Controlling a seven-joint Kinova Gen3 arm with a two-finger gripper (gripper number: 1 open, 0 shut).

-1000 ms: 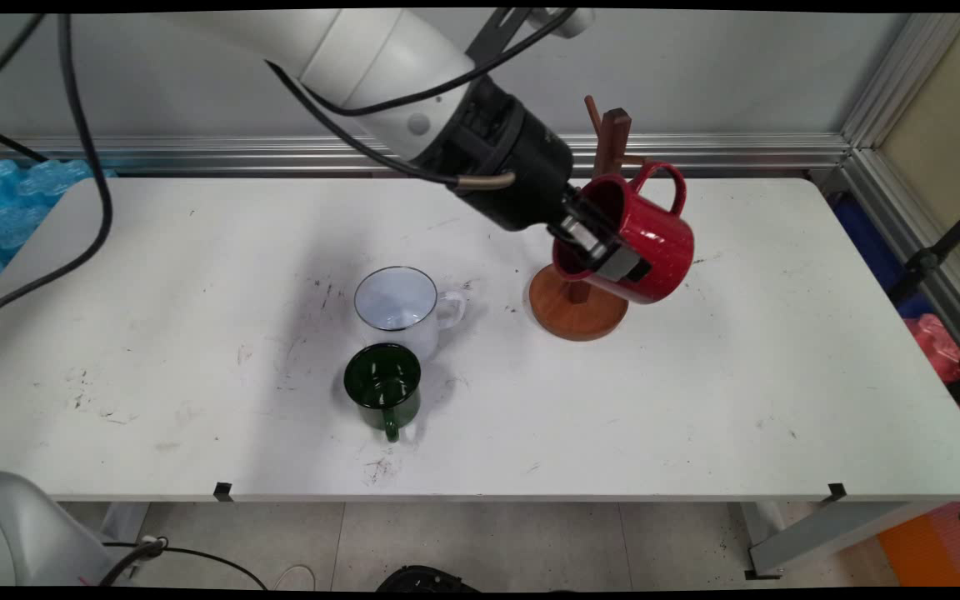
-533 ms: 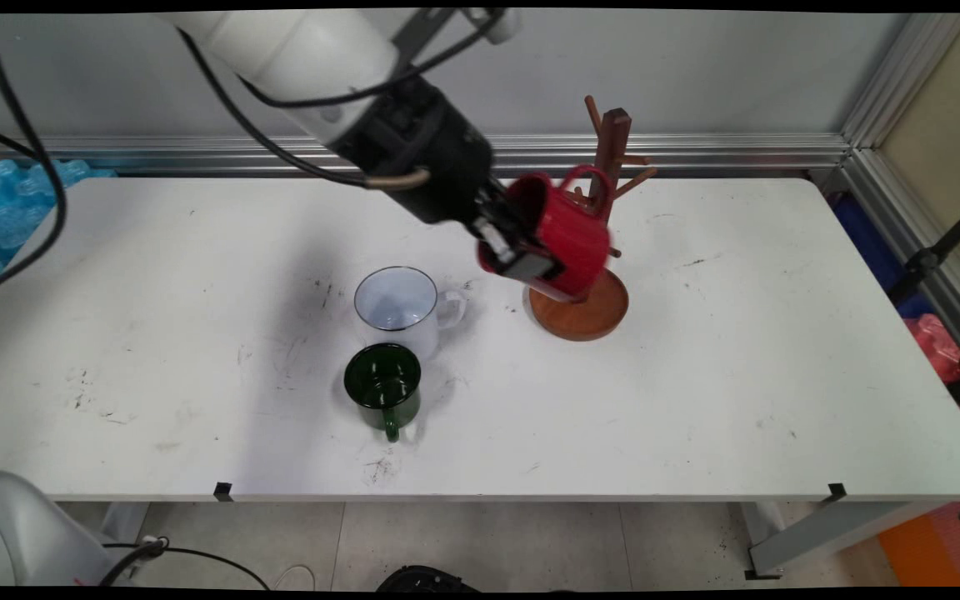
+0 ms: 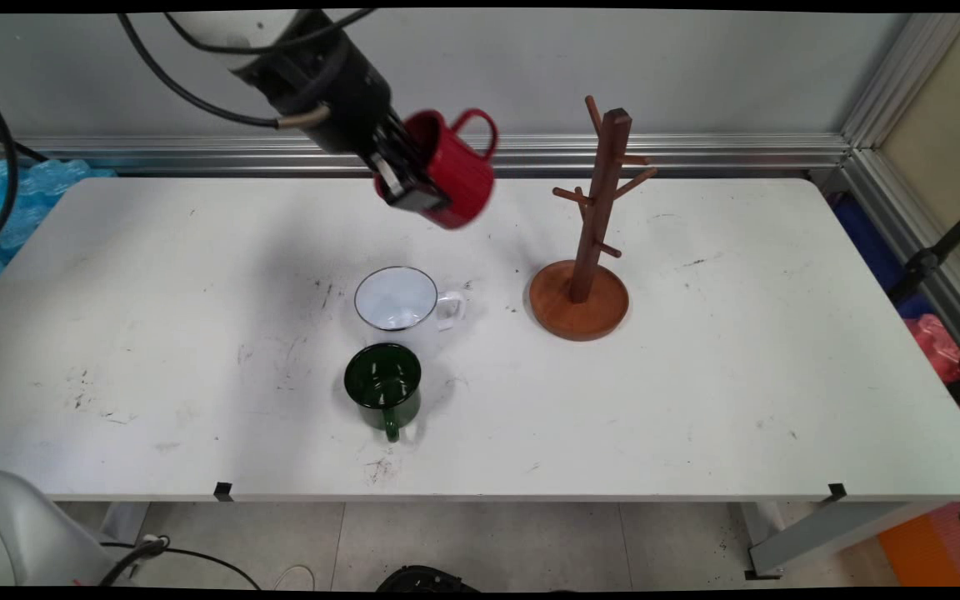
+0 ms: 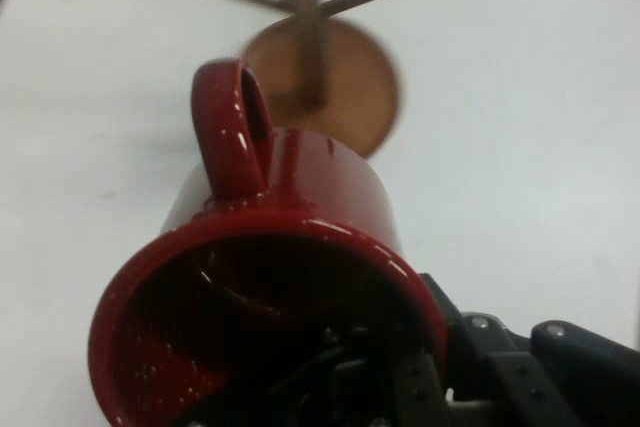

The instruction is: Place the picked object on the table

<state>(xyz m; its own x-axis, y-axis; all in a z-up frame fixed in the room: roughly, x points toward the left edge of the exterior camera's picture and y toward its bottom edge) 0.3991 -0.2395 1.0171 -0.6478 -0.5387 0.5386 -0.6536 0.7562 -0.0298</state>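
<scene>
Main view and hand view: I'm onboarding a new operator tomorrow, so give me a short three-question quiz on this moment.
1. True or false: the gripper holds the red mug clear of the table.
2. Which mug stands nearer the table's near edge: A) white mug B) green mug?
3. Fill in: the pegs of the wooden mug tree carry ___ mugs.

Key: 1 true; 2 B; 3 no.
</scene>
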